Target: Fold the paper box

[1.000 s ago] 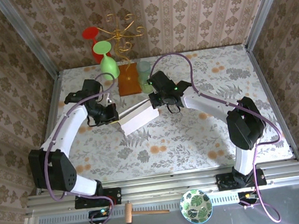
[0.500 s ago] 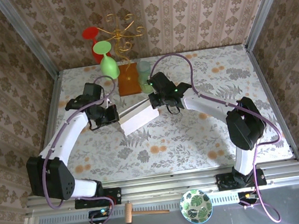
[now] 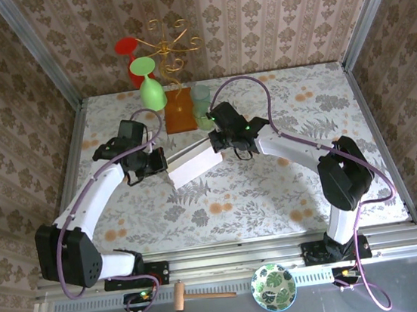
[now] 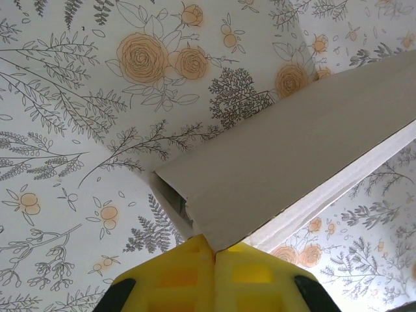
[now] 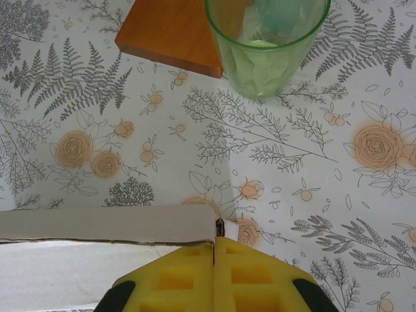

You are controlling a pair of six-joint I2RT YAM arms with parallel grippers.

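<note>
The paper box (image 3: 193,165) is a pale cardboard sheet with raised flaps, held up above mid-table between both arms. My left gripper (image 3: 162,162) is at its left end, shut on a corner of a tilted flap (image 4: 286,162), which runs into the seam of the yellow fingers (image 4: 175,279). At the box's right end my right gripper (image 3: 219,145) is shut on the end of a low standing wall (image 5: 104,224). In the right wrist view that wall's edge meets the line between the closed fingers (image 5: 253,276). The box's interior is mostly hidden behind the flaps.
An orange block (image 3: 179,112) and a green glass cup (image 3: 202,105) stand just behind the box, close to my right gripper. A gold rack (image 3: 171,50) holds a green glass (image 3: 151,88) and a red glass (image 3: 127,48). A bowl (image 3: 274,286) and a mallet (image 3: 199,296) lie below the front rail.
My left arm has swung its elbow lower and its gripper has turned a little at the box's left end. The box and my right gripper have hardly moved.
</note>
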